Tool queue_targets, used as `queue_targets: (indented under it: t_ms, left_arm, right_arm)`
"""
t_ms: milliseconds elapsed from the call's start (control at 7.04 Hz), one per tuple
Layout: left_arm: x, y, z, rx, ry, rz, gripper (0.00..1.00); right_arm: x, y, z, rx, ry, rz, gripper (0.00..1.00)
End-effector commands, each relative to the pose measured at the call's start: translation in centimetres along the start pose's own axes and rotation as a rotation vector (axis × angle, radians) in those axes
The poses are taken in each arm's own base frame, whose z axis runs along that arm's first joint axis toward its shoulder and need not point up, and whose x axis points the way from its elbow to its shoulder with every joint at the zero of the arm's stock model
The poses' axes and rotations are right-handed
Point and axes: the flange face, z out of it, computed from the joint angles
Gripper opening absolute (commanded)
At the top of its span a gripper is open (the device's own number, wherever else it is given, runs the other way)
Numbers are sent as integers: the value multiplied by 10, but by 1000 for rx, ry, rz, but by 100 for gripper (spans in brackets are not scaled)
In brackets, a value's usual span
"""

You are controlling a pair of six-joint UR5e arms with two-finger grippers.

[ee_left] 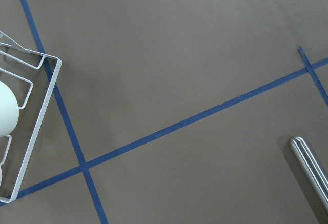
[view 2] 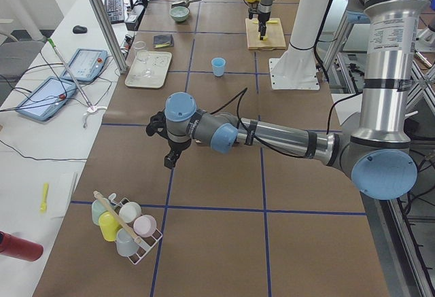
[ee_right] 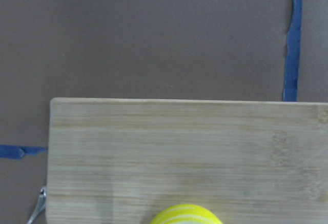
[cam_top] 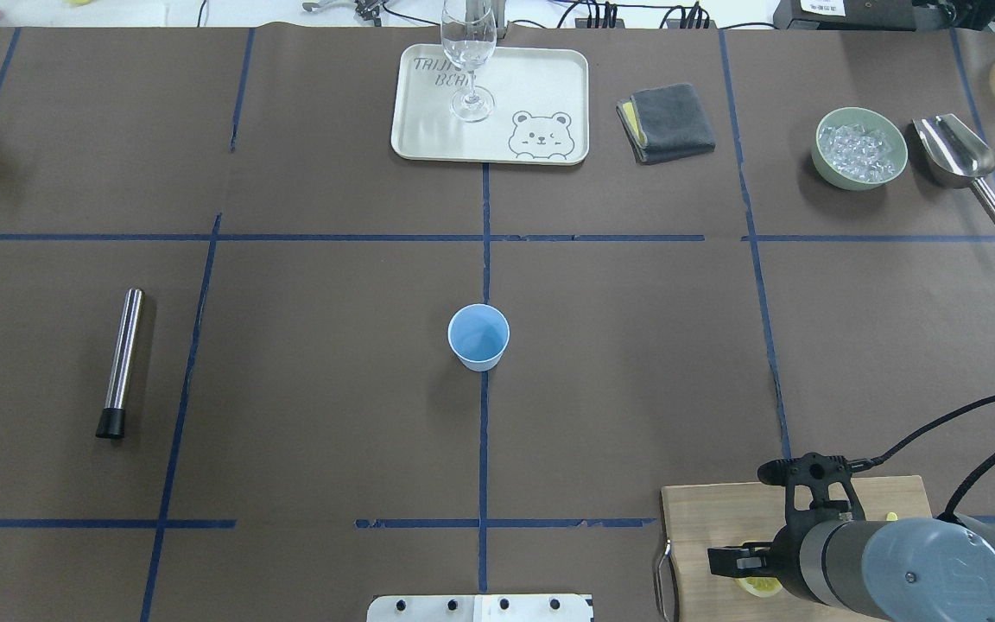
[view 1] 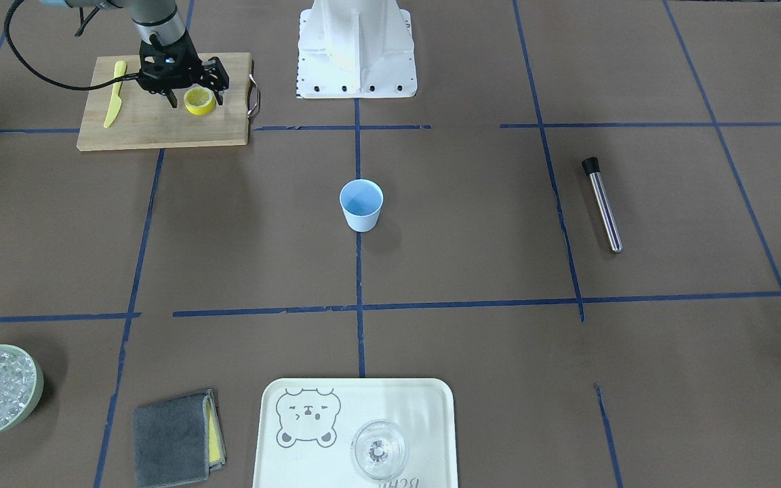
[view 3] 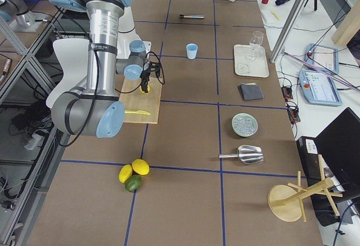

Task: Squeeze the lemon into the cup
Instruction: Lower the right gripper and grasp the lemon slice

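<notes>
Now the lemon (view 1: 199, 100) is straddled on the cutting board (view 1: 160, 132).
The right gripper (view 1: 196, 102) is spread around it, apparently for a grasp; the cup (view 1: 361, 203) is set well apart, mid-table.

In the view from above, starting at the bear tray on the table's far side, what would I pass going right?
Cream rectangular tray with a bear drawing → folded grey cloth → pale green bowl of ice → shiny metal scoop.

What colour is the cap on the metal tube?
Black cap on a shiny silver tube; the front-facing view shows it best.
</notes>
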Motion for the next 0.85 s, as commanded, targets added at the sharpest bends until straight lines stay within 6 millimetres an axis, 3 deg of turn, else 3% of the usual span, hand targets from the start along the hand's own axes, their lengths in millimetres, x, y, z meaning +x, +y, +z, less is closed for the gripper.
queue_targets:
  t_ms: [0,711]
  left_arm:
    - [1,0,0,-1,1,1,100]
    - [-2,1,2,-5,1,-1,100]
  right_arm:
    - [2,1,5,-6,10,0,99]
    - [2,2,4,-18,5,1,81]
